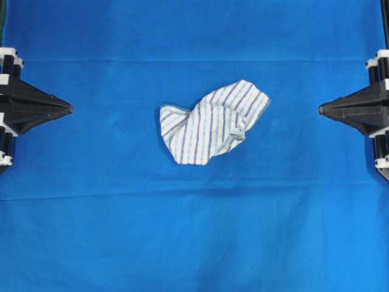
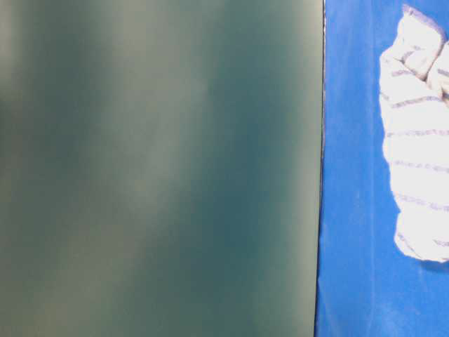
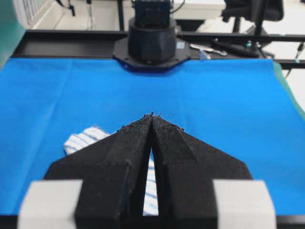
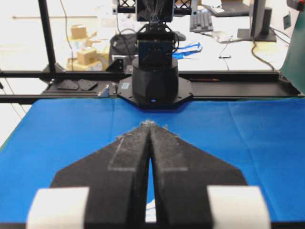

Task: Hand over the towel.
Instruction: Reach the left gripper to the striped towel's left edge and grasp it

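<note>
Black wedge-shaped jaws, white blocks behind them.

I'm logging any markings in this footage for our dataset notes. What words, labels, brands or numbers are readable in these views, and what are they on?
No text is readable in any view.
The towel carries only stripes, no label or print.
The blue cloth is plain.
The left gripper and right gripper show no markings.
Boxes in the background of the right wrist view are too small and blurred to read.

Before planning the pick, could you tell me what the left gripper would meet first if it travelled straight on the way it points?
Probably the towel: the shut left gripper points right, at it. Height is unclear, so it might pass above.
</note>
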Tool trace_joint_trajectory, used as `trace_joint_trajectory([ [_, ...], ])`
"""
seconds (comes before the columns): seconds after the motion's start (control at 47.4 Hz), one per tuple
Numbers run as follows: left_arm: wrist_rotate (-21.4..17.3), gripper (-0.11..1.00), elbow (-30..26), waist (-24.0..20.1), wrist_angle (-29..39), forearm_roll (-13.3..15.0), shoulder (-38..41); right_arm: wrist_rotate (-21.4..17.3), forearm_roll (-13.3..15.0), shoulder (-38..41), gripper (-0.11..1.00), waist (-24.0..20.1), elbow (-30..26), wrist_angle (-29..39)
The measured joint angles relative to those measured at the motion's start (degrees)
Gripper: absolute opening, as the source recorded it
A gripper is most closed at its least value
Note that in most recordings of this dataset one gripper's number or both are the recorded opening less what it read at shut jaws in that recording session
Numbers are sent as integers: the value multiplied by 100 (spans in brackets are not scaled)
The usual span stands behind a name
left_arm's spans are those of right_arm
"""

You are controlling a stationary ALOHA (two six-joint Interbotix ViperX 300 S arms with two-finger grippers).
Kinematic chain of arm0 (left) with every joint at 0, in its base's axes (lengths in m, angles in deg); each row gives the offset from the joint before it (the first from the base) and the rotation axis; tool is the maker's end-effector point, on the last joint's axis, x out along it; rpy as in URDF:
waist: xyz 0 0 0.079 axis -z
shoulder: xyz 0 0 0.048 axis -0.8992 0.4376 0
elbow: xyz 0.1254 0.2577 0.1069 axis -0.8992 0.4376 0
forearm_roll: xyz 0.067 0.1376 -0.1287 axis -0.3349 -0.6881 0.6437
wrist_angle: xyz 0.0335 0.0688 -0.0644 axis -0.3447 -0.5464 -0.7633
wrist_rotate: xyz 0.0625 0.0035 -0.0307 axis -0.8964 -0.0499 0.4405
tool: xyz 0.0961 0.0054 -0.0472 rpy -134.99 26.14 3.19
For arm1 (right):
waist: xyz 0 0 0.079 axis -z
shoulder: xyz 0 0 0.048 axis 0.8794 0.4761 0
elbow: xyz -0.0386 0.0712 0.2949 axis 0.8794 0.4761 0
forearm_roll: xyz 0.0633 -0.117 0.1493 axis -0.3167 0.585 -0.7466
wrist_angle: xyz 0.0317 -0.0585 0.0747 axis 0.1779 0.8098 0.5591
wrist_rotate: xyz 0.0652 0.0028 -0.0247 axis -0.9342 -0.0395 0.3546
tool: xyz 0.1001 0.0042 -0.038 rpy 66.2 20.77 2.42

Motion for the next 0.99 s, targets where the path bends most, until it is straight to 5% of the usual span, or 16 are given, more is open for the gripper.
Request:
trace_joint_trajectory([
  [0.337, 35, 0, -35, -9, -264, 105, 185, 0, 0, 0, 0, 9, -53, 44],
  [0.633, 35, 3, -650, -299, -413, 123, 1521, 0, 0, 35, 0, 18, -44, 62],
  [0.802, 35, 47, -1134, -448, -229, 123, 2593, -9, 0, 105, 0, 9, -44, 97],
  [0.991, 35, 92, -1819, -466, 738, 123, 3858, -9, 0, 202, 0, 18, -53, 185],
])
